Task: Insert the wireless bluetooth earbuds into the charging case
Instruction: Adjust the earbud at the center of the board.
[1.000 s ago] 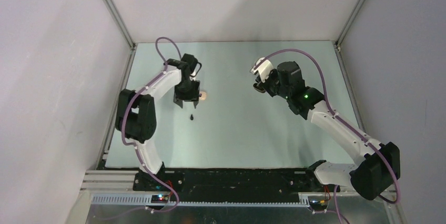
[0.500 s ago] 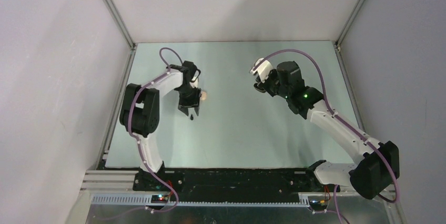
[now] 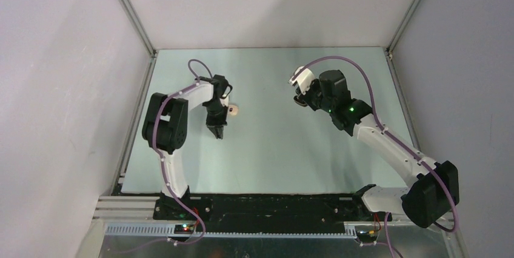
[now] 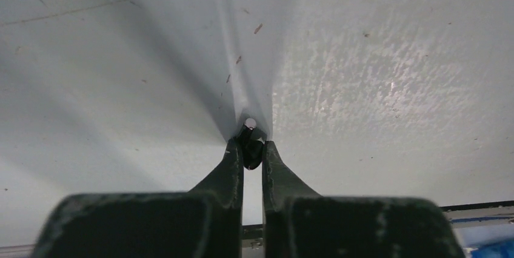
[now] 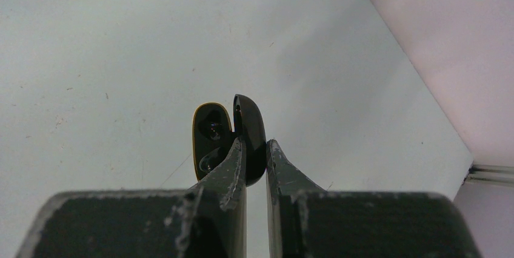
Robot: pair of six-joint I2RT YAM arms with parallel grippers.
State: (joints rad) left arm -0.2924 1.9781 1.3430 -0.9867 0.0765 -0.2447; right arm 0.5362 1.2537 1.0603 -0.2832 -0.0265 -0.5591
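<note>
Black earbud (image 4: 250, 144) pinched between closed left fingers (image 4: 225, 172), at desk (image 3: 273, 155) left. Right fingers (image 5: 280, 164) clamp lid of open charging case (image 5: 209, 128), far right. Carrying and inserting bud remain.

Earbud (image 4: 247, 137) on the counter (image 3: 273, 149), in the left tool (image 4: 248, 151); charging case (image 5: 212, 128) well to its right, in the right tool (image 5: 256, 146)

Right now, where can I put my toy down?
The big bare patch is the middle of the table, between the left hand and the right hand, down to the arm bases. The far strip by the back wall is bare too. Crowded: beside the left hand, where a cream thing sits.
</note>
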